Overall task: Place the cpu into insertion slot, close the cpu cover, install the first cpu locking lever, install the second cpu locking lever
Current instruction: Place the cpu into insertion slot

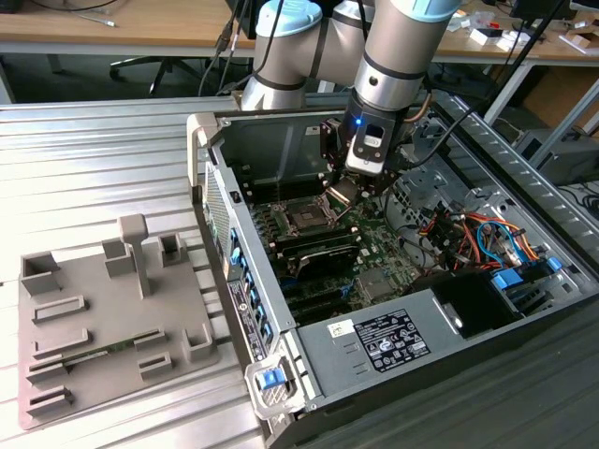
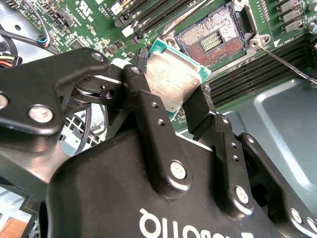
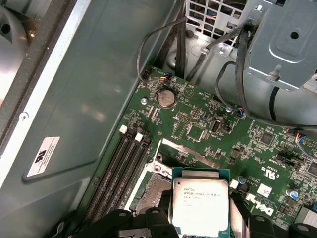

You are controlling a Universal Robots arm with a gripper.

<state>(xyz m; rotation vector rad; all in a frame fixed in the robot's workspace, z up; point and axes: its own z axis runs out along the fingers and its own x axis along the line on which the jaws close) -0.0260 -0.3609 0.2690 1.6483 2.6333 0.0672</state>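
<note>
An open computer case (image 1: pixel 281 150) sits on a ribbed metal table (image 1: pixel 94 159) beside a grey fixture tray (image 1: pixel 103 309).

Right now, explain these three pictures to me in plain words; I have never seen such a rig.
The exterior view, from a camera off the machine, shows a robot arm reaching into an open computer case on a metal table. A grey tray lies on the exterior view's left. Both wrist views come from cameras riding on the arm. Its end effector is shut on the cpu, a flat square chip, over the motherboard. The socket is open, with no chip in it.
</note>
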